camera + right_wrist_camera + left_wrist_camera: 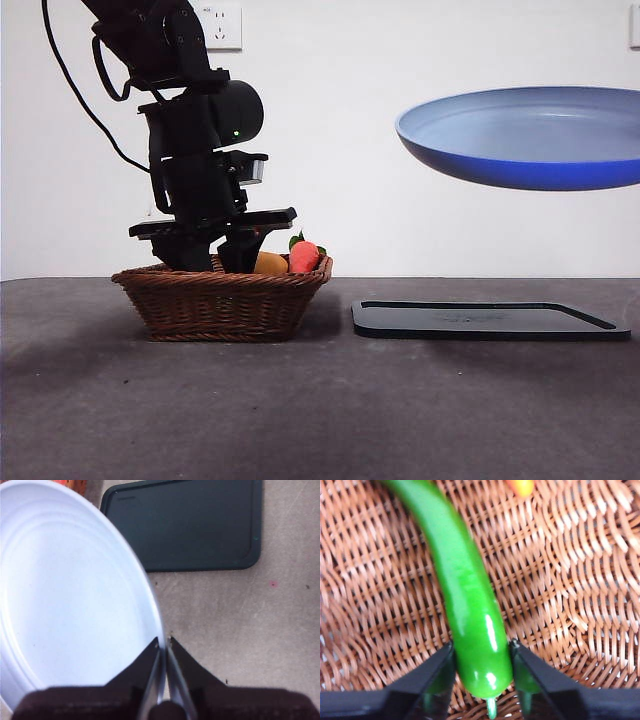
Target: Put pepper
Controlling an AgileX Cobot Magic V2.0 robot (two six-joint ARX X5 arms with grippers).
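Note:
The glossy green pepper [470, 605] lies on the floor of the wicker basket [580, 580]. My left gripper [482, 667] is down inside the basket [222, 298], with its jaws closing against both sides of the pepper's stem end. In the front view the basket's front wall hides the pepper. My right gripper [164, 647] is shut on the rim of the blue plate [70, 600] and holds the plate [525, 135] in the air, high above the dark tray [485, 320].
A red-orange item with green leaves [303, 256] and a yellow-orange fruit [270, 264] sit in the basket beside the left arm. The flat dark tray [185, 525] lies on the grey table to the right of the basket.

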